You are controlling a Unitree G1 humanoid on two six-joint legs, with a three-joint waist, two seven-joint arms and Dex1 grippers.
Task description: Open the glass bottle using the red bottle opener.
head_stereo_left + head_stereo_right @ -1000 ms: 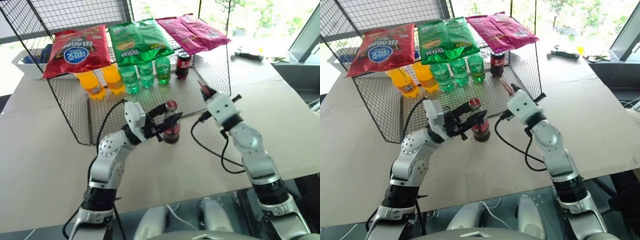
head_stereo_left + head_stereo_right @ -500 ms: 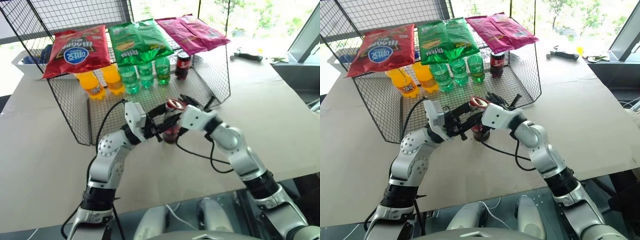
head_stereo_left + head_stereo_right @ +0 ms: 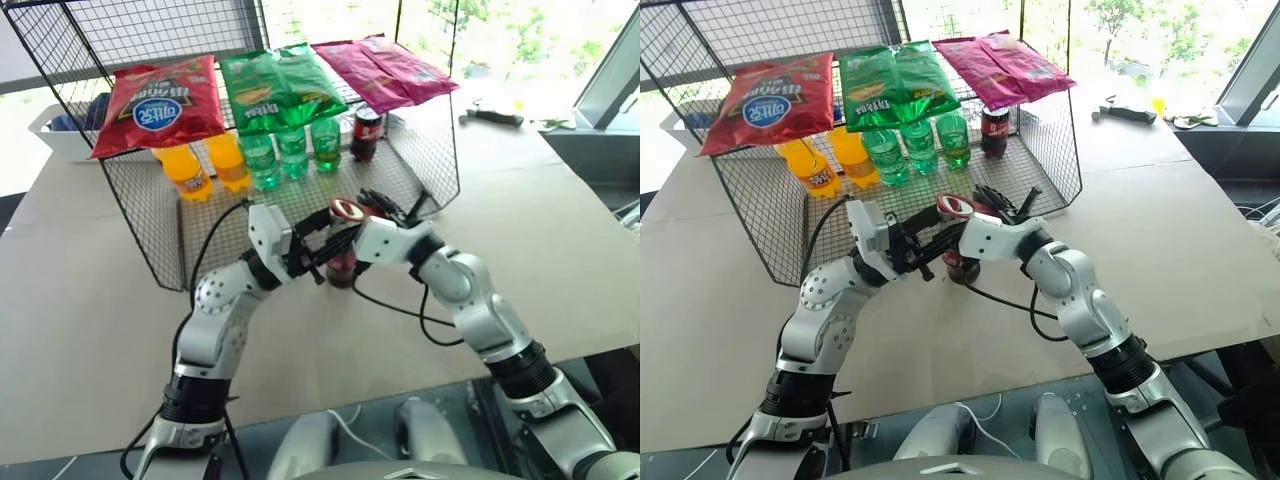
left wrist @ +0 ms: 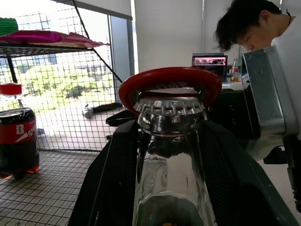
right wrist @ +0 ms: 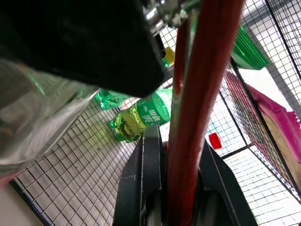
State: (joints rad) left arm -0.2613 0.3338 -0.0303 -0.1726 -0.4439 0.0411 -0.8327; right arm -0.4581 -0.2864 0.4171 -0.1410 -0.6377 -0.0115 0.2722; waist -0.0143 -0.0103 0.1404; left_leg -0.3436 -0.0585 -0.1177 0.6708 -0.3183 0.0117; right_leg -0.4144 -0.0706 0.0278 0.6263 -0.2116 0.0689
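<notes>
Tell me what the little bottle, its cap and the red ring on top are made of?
The glass bottle looks like clear, shiny glass: you see right through its neck. Its cap seems to be silvery metal with a crimped, ridged edge. The red bottle opener has a smooth, glossy red coat; whether that is plastic or painted metal is hard to tell.

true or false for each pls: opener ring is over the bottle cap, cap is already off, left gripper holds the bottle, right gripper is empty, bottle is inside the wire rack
1. The red bottle opener has its ring over the cap of the glass bottle: true.
2. The cap is already off: false, it sits on the neck.
3. The left gripper holds the bottle: true.
4. The right gripper is empty: false, it is shut on the opener.
5. The bottle stands inside the wire rack: false, it is in front of it.
</notes>
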